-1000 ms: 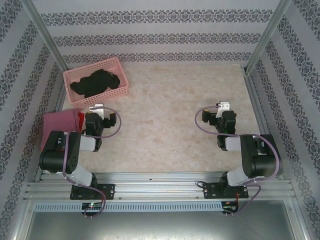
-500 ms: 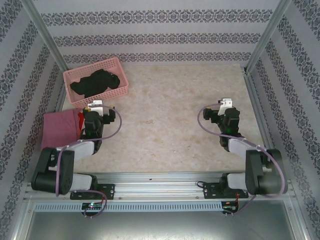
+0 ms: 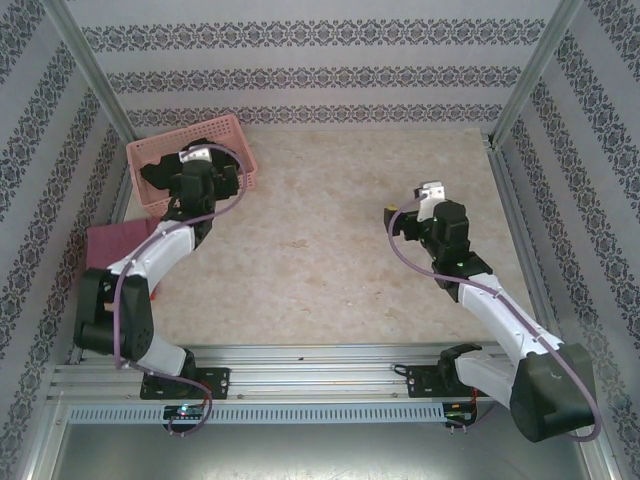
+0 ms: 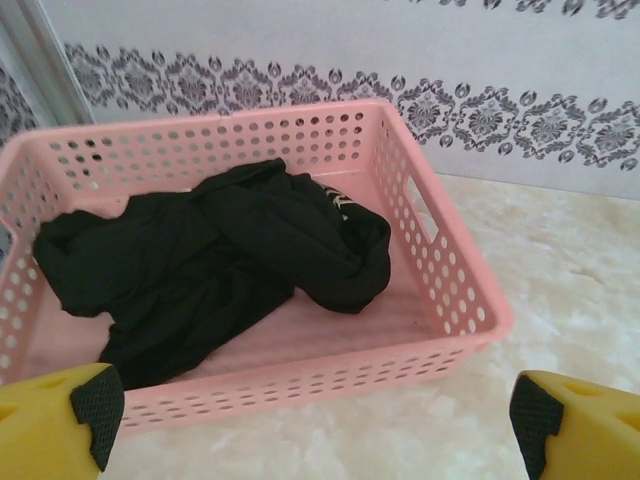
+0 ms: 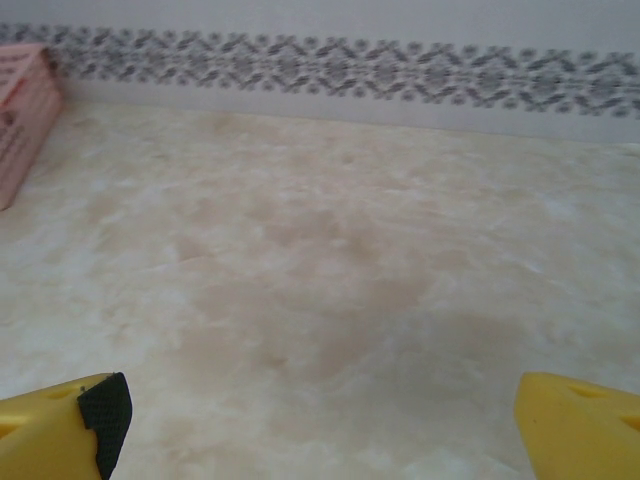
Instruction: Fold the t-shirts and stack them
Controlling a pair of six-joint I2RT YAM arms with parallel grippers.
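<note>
At the far-left corner of the table (image 3: 330, 240), the pink basket (image 4: 445, 270) holds the crumpled black t-shirt (image 4: 220, 260); a folded dusty-pink shirt (image 3: 110, 245) lies at the left edge. The left gripper (image 4: 312, 412), facing the basket, and the right gripper (image 5: 320, 410) are both spread wide.

- basket (image 4: 440, 260): pink plastic, perforated, seen as smooth and slightly glossy.
- black shirt (image 4: 220, 260): soft matt cloth, crumpled.
- pink shirt (image 3: 105, 245): matt cloth.
- table (image 5: 330, 270): smooth, mottled beige, finished like stone.
- rails (image 3: 320, 375): bare ribbed metal.
</note>
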